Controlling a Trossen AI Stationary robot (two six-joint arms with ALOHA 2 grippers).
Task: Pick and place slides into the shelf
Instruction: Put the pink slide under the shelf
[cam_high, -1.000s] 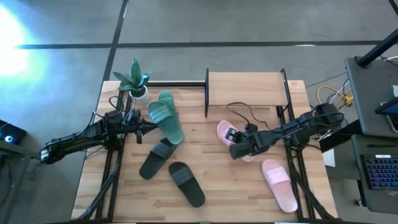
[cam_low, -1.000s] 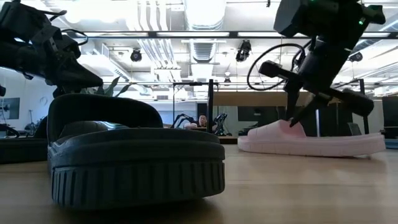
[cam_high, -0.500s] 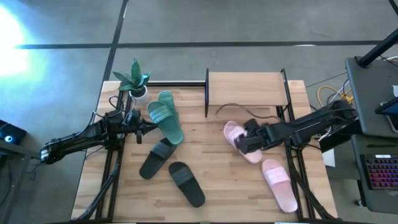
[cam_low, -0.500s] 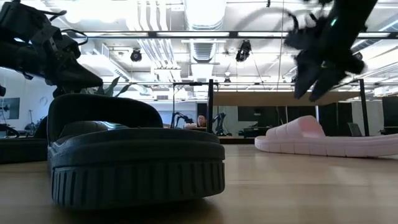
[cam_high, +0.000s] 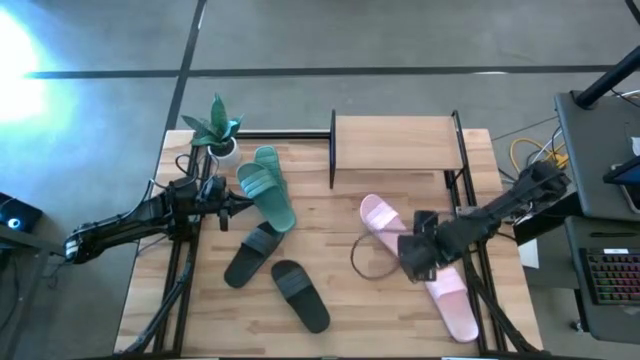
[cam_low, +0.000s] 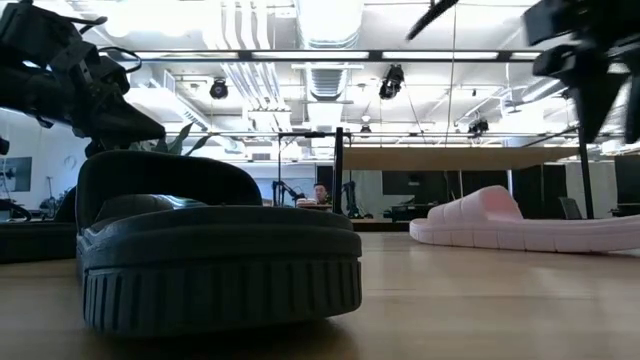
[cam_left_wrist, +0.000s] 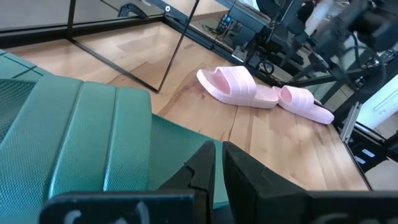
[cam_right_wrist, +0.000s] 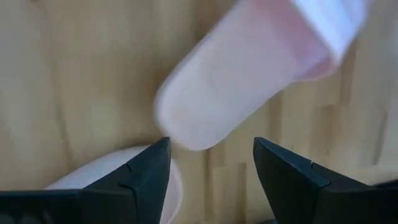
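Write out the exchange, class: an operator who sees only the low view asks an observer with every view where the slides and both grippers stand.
Operator: Is any slide on the shelf?
Observer: None on the top board of the shelf; the lower tier is hidden.
Operator: Where is the right gripper?
Observer: The right gripper hangs open over the two pink slides, holding nothing.
Operator: And the left gripper?
Observer: The left gripper is shut, right beside the teal slides; I cannot tell whether it pinches an edge.

Right hand (cam_high: 415, 262) half open; left hand (cam_high: 238, 204) closed.
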